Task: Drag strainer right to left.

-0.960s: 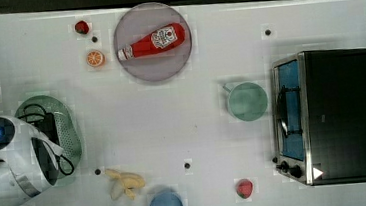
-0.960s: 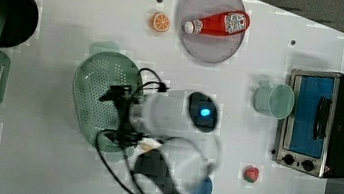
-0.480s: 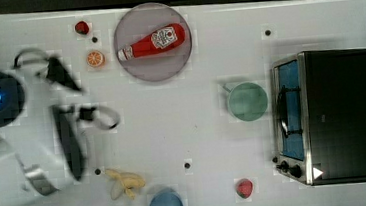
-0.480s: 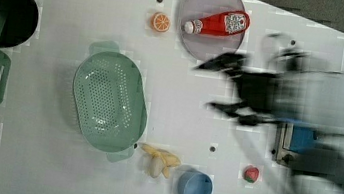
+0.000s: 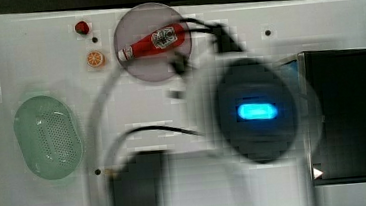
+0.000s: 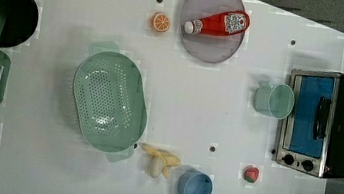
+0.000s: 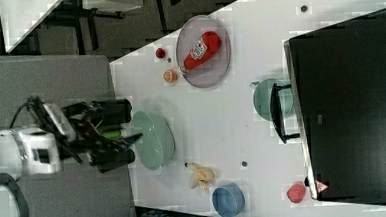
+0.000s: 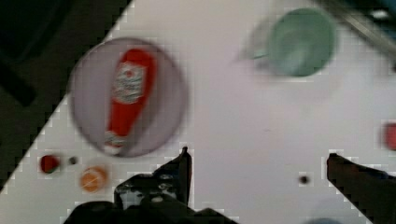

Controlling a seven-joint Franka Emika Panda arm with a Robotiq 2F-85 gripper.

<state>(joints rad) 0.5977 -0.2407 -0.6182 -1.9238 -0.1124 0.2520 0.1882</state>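
1. Hovering with nothing between them, your gripper [image 8: 257, 161] jaws stand spread wide above bare table; the plate [image 8: 128, 95] and cup [image 8: 301, 42] lie beyond the fingertips.
2. Note the strainer [image 6: 109, 100] sits well apart from the jaws, free, towards the left view's left.
3. If it needs more travel, hook one finger inside its rim and drag low and slowly.

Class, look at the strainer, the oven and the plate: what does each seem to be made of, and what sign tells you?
Strainer: probably moulded plastic, matte mint green, one even colour with rounded rim and neat holes.
Oven: likely metal, with a dark casing and a shiny silver front frame; the blue door panel looks like glass.
Plate: smooth grey-lilac, plastic or ceramic; the look leaves it open.
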